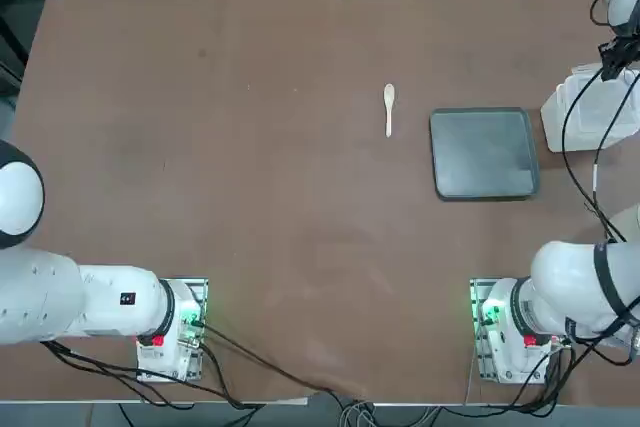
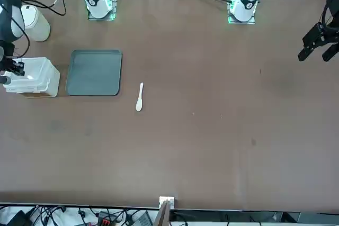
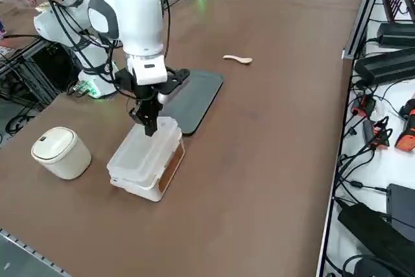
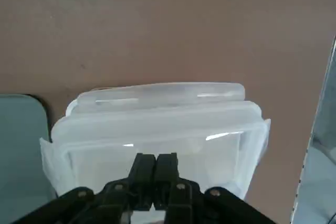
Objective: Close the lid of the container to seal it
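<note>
The container [image 3: 155, 174] is a translucent white box at the right side of the table, next to the dark grey tray. The lid [image 3: 144, 149] is held above it, not yet seated. My right gripper [image 3: 150, 129] points straight down with its fingers shut together and the lid's edge pinched between them. Its tips hold the lid near the middle of its edge on the robot's side. In the wrist view the shut gripper [image 4: 156, 159] sits over the lid [image 4: 157, 129]. From overhead the container [image 1: 590, 112] lies under the gripper [image 1: 610, 62]. The front view shows the container [image 2: 34, 78] at the far left.
A dark grey square tray [image 1: 484, 153] lies beside the container, towards the table's middle. A small pale spoon [image 1: 389, 107] lies past the tray. A white round canister [image 3: 61, 152] stands near the container on the robot's side. The table edge [image 3: 26, 244] runs close by.
</note>
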Robot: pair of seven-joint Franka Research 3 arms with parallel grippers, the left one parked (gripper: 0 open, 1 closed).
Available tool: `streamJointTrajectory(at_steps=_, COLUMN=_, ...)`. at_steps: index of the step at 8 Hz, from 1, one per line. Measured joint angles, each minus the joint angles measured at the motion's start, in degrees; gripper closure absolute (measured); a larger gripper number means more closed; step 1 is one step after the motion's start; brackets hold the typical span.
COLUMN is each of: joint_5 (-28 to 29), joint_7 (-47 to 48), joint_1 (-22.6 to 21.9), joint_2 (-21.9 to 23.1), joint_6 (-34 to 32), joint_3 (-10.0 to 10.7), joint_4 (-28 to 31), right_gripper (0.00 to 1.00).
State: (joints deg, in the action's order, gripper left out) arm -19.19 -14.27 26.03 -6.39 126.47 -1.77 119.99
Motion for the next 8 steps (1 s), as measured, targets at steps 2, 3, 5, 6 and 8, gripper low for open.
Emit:
streamJointTrajectory(at_steps=2, joint_5=0.4, joint_7=-1.0, joint_1=0.6, joint_2=-1.5, joint_6=1.7, joint_3=0.0, joint_4=0.0, right_gripper=0.98)
streamJointTrajectory(at_steps=3, joint_5=0.5, joint_7=-1.4, joint_1=0.9, joint_2=-2.0, joint_6=2.3, joint_3=0.0, joint_4=0.0, right_gripper=0.98)
streamJointTrajectory(at_steps=5, joint_5=0.7, joint_7=-2.3, joint_1=1.7, joint_2=-3.6, joint_6=4.7, joint_3=0.0, joint_4=0.1, right_gripper=0.98)
streamJointTrajectory(at_steps=6, joint_5=0.7, joint_7=-2.7, joint_1=2.1, joint_2=-4.5, joint_6=6.3, joint_3=0.0, joint_4=0.1, right_gripper=0.98)
streamJointTrajectory(at_steps=8, joint_5=0.7, joint_7=-3.1, joint_1=2.5, joint_2=-5.0, joint_6=7.8, joint_3=0.0, joint_4=-0.1, right_gripper=0.98)
